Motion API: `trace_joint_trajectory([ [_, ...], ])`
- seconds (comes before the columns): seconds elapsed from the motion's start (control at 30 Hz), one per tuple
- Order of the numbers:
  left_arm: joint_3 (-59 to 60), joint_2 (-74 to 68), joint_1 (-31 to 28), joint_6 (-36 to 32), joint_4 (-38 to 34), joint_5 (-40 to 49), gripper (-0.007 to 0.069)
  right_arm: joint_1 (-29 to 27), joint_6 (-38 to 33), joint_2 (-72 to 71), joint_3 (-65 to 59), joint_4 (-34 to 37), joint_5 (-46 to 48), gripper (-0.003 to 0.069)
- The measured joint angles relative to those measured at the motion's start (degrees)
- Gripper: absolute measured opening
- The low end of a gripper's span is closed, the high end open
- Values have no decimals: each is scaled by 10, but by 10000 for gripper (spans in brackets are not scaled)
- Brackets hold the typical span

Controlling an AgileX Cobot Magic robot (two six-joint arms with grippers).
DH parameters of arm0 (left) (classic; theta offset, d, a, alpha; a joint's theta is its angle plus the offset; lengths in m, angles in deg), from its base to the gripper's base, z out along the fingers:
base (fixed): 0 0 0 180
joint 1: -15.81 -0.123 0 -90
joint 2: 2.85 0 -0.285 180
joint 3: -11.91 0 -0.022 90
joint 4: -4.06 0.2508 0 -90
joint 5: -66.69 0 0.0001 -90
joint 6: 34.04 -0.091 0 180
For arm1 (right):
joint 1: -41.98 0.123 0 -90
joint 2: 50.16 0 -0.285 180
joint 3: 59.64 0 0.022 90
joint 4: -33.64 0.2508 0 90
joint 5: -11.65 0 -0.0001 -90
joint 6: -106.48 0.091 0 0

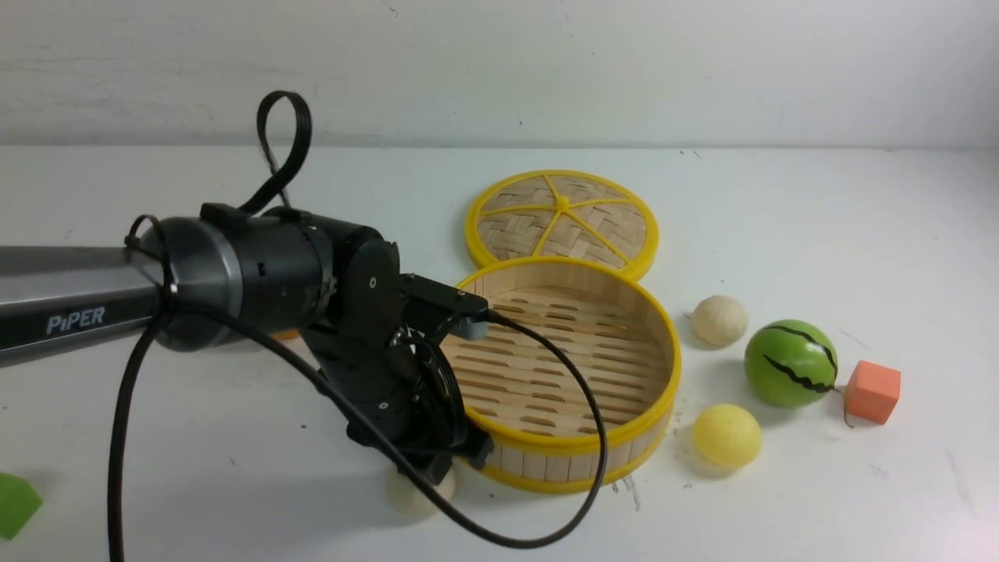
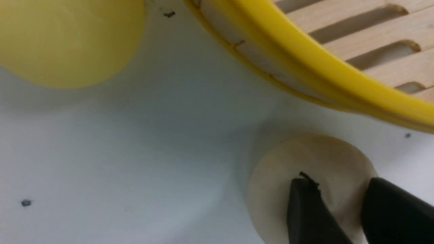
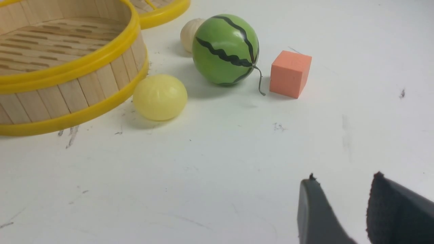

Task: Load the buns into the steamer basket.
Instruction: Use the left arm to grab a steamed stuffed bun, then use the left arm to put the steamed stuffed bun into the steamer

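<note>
The steamer basket (image 1: 577,445) stands mid-table with nothing in it. Just off its near-left wall a cream-white bun (image 1: 414,496) lies on the table. My left gripper (image 1: 433,472) points down right over it. In the left wrist view its jaws (image 2: 337,178) stand apart above that bun (image 2: 305,156), next to the basket's rim (image 2: 305,54), and a pale yellow bun (image 2: 64,37) lies close by. To the basket's right are a cream bun (image 1: 719,320) and a yellow bun (image 1: 727,435). My right gripper (image 3: 342,179) hangs open over bare table, holding nothing.
The woven lid (image 1: 562,218) lies flat behind the basket. A green striped melon ball (image 1: 790,363) and an orange cube (image 1: 872,391) sit at the right. A green piece (image 1: 15,503) lies at the near-left edge. A bit of something orange (image 1: 285,334) peeks out behind the left arm.
</note>
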Motion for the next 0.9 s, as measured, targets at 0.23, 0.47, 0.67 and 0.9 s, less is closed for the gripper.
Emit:
trace_joint_trajectory([
  [0.23,-3,5,0,8,1,28,-5,0,0,0,0,0,0,239],
  [0.47,-19,72,8,27,8,97,-13,0,0,0,0,0,0,239],
  [0.67,-103,98,54,15,6,72,-13,0,0,0,0,0,0,239],
  [0.9,-198,-33,56,14,44,58,-10,0,0,0,0,0,0,239],
])
